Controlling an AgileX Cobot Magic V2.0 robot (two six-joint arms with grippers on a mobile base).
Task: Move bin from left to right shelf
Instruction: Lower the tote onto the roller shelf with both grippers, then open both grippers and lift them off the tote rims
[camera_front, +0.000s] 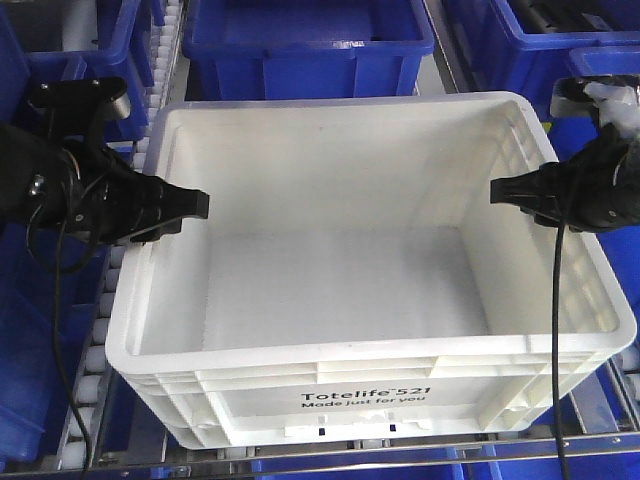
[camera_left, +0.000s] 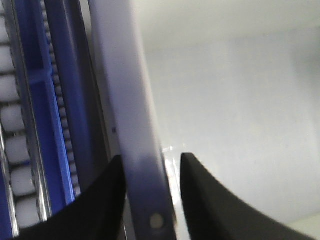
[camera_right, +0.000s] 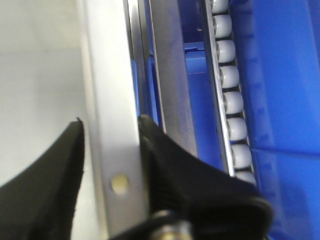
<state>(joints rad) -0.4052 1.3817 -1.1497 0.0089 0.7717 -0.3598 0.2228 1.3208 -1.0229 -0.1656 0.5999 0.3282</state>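
Bin sits between both arms, each arm's jaws clamped astride a side rim.

The left gripper straddles the bin's white rim, one black finger outside against it and the other inside, with blue bins and white rollers beyond the outer finger.
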